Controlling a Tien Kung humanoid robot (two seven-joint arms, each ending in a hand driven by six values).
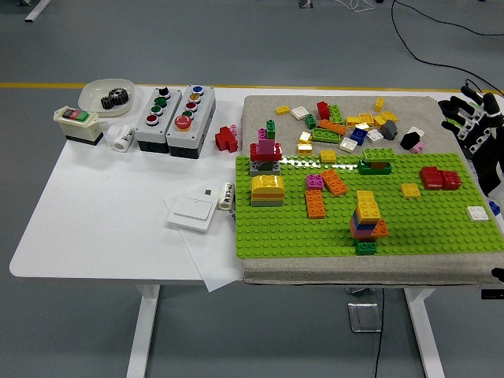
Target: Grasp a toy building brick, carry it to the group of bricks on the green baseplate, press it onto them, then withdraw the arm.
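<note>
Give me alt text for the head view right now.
The robot's right hand hangs at the table's right edge, fingers spread and empty, clear of the green baseplate. On the baseplate sit a red brick near its right side and a multicoloured brick stack near the front.
</note>
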